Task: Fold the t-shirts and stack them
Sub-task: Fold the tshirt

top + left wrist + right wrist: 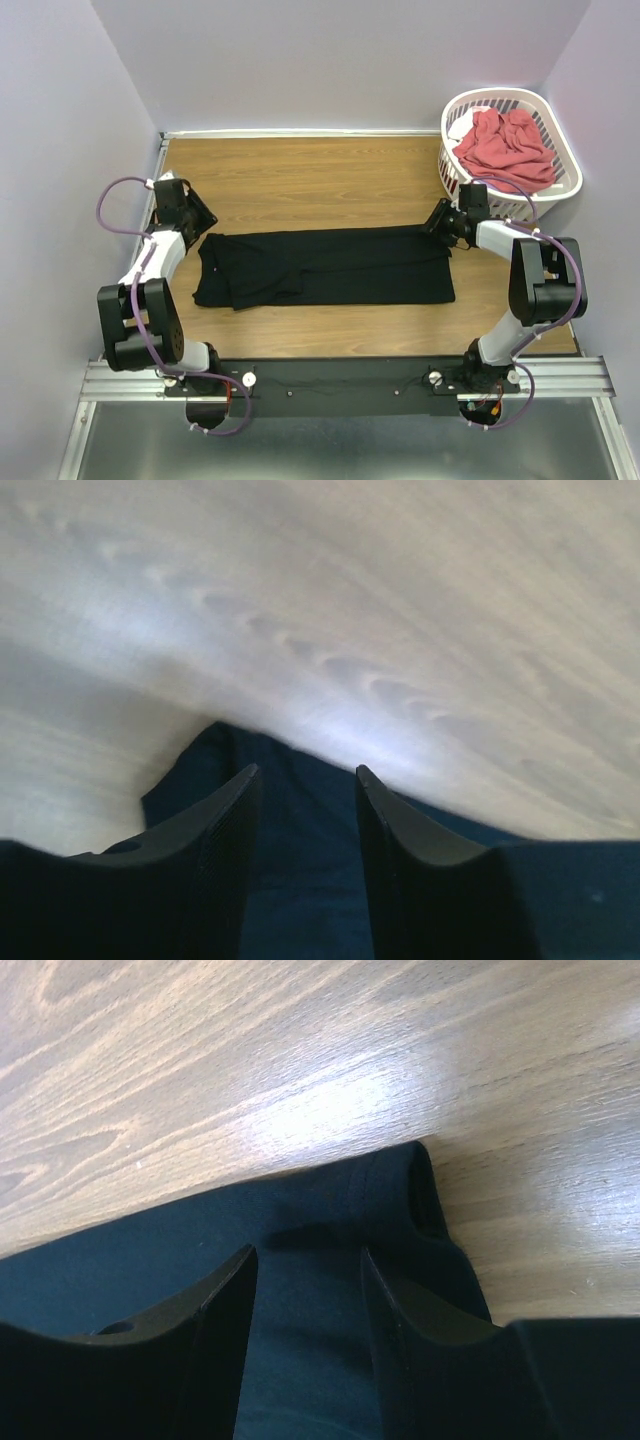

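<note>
- left gripper [305, 780] fingers fill the bottom of its wrist view. jaws are apart with nothing pinched, and the black t-shirt [300, 860] shows through the gap.
- that view is blurred, so i can't tell if the tips touch the cloth.
- right gripper [305, 1260]: same state, spread and holding nothing, sitting over a hemmed corner of the shirt.
- top view: the shirt lies flat on the table [330, 180] as a long band with its long axis left–right. it's narrowed, with a sleeve lapped over near the left end.
- key relation: one gripper sits at each far corner, left arm at the far-left end and right arm at the far-right end. the cloth runs between them and lies on the near side of both, toward the bases.
- each arm is close only to its own end, so this reads as a two-arm move.
- my guess at the step: both close on the far corners, then carry that edge over for the next fold.
- risk: the right corner looks doubled at the hem. catching only the top layer could pull the fold open.
- the coral-red t-shirt [505, 150] is heaped in the white basket [548, 103] at the far right, just beyond the right gripper. no stack yet — i'd call the task early.
</note>
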{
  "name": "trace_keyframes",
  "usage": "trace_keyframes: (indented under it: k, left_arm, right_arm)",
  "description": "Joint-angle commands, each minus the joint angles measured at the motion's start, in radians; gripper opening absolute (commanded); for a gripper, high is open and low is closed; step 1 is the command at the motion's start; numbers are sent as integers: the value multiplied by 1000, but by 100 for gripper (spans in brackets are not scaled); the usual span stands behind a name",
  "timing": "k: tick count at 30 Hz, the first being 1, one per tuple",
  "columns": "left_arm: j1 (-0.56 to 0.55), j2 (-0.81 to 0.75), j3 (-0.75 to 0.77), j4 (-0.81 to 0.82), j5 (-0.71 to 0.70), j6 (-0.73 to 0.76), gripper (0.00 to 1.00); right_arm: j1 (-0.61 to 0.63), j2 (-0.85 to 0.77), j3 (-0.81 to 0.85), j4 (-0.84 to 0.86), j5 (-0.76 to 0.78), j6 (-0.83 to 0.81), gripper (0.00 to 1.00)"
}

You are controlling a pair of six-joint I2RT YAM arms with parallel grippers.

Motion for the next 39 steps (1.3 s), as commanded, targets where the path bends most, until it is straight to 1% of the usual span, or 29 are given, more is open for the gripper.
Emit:
trace_keyframes:
  k: [1,4,10,19,22,23,25,28,31,33,35,39]
  left_arm:
    - [11,40,-48,-51,-72,60,45]
    - [17,101,-36,-44,-65,77,41]
    - [18,185,27,-34,-48,103,39]
    - [17,242,39,-31,-46,110,39]
    - [17,253,50,-33,-49,110,27]
    - [17,256,53,-33,-51,110,20]
    - [18,259,62,-31,-51,116,20]
    - [18,271,86,-33,-54,139,2]
    - [18,265,119,-48,-72,152,0]
    - [20,244,129,-62,-152,147,0]
    - [29,233,131,-74,-192,137,0]
    - [38,253,131,-65,-183,141,0]
  right_arm:
    - [-9,14,2,-35,-25,-35,54]
    - [-9,23,-1,-34,-39,-33,54]
    - [-11,26,-11,-32,-31,-38,54]
    - [-9,35,-14,-30,-33,-38,54]
    - [-9,42,-15,-29,-28,-38,54]
    - [-11,43,-15,-27,-27,-38,54]
    - [-9,43,-20,-27,-19,-36,53]
    - [-9,49,-26,-21,-16,-38,53]
    - [-9,54,-34,-23,4,-38,53]
    - [-9,59,-35,-21,16,-32,53]
    - [-9,63,-40,-23,29,-25,52]
    - [-11,74,-38,-24,43,-22,52]
